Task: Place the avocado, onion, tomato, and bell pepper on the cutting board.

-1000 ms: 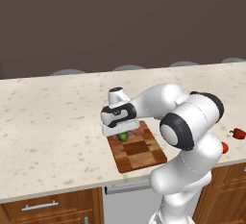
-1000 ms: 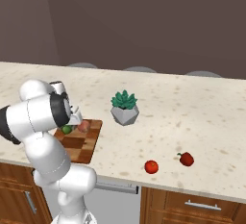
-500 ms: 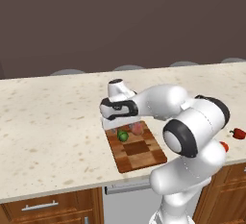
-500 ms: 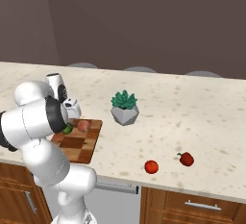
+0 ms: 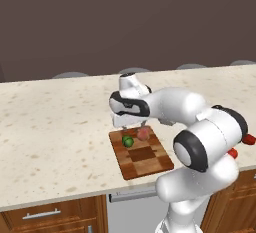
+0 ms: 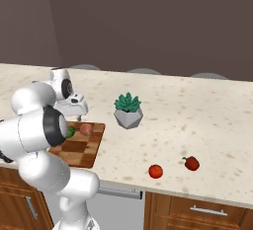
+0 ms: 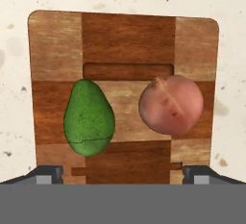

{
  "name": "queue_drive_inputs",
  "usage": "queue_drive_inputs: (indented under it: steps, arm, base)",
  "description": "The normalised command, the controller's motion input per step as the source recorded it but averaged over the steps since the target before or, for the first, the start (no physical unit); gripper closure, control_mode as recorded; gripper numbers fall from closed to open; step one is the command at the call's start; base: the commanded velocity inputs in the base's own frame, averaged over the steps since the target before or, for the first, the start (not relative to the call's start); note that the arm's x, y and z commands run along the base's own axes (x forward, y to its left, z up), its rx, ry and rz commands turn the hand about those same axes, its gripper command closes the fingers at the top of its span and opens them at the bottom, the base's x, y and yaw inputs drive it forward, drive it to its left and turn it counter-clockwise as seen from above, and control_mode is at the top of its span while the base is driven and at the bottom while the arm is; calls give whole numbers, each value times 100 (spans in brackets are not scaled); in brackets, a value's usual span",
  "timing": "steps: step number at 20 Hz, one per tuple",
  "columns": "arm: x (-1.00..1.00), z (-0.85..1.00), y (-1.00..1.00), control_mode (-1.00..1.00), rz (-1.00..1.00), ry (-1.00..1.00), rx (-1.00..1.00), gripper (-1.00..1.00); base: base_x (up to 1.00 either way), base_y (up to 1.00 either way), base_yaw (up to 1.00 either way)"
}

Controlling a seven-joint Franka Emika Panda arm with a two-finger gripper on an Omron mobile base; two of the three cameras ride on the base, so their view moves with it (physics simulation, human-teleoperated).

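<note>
The checkered wooden cutting board (image 5: 146,161) (image 6: 74,151) (image 7: 127,40) lies at the counter's front edge. On it rest the green avocado (image 5: 128,141) (image 6: 70,131) (image 7: 89,117) and the dull pinkish onion (image 5: 143,134) (image 6: 86,129) (image 7: 171,104), side by side and a little apart. My gripper (image 5: 133,125) (image 6: 76,113) (image 7: 122,172) hovers just above them, open, with nothing between its fingers. Far to the right on the counter sit the bright red tomato (image 6: 155,171) (image 5: 232,153) and the darker red bell pepper (image 6: 191,163) (image 5: 248,139).
A teal spiky plant in a grey pot (image 6: 128,111) stands on the counter between the board and the two red vegetables. The pale speckled counter (image 5: 55,122) stretches wide to the left. Wooden drawers run below its front edge.
The gripper has opened wider and lifted off the board, leaving the avocado lying next to the onion. The arm has drawn up and back slightly.
</note>
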Motion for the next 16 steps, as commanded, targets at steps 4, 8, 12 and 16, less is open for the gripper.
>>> queue_drive_inputs:
  steps: [4,8,12,16]
  arm:
    - [-21,14,-65,-100,-4,0,0,-100]
    - [-31,11,-69,-100,-8,0,0,-100]
    - [-40,0,-84,-100,-14,1,0,-100]
    - [-36,0,-83,-100,-19,7,0,-100]
  base:
    - [0,0,0]
    - [0,0,0]
    - [0,0,0]
    - [0,0,0]
